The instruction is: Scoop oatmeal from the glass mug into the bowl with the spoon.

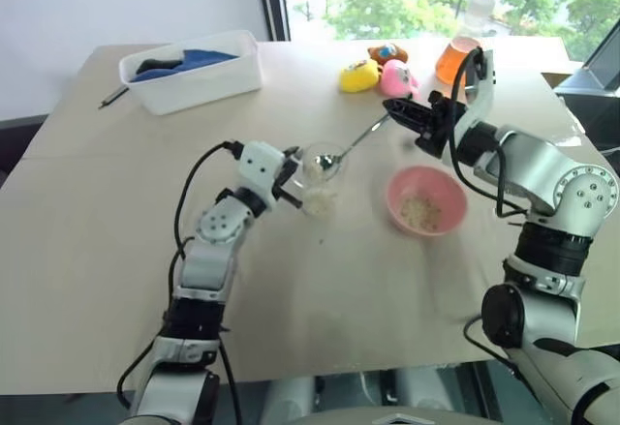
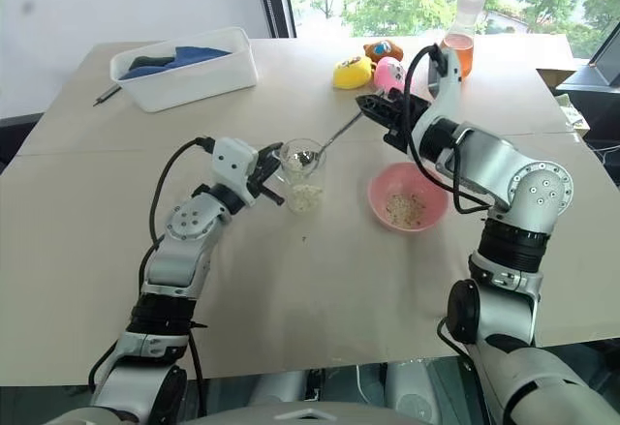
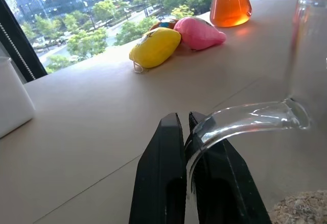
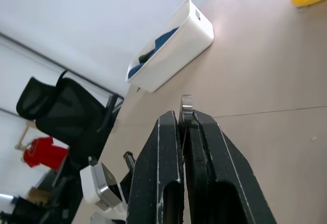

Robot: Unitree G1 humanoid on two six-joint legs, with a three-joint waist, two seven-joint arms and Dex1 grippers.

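Oatmeal (image 1: pixel 420 212) lies in the pink bowl (image 1: pixel 426 200) on the bench (image 1: pixel 97 212); more sits in the glass mug (image 1: pixel 321 179). The left end effector (image 1: pixel 291 185) pinches the mug's handle. The right end effector (image 1: pixel 390 107) clamps the spoon (image 1: pixel 347 148), whose scoop reaches into the mug; its contents are unclear.
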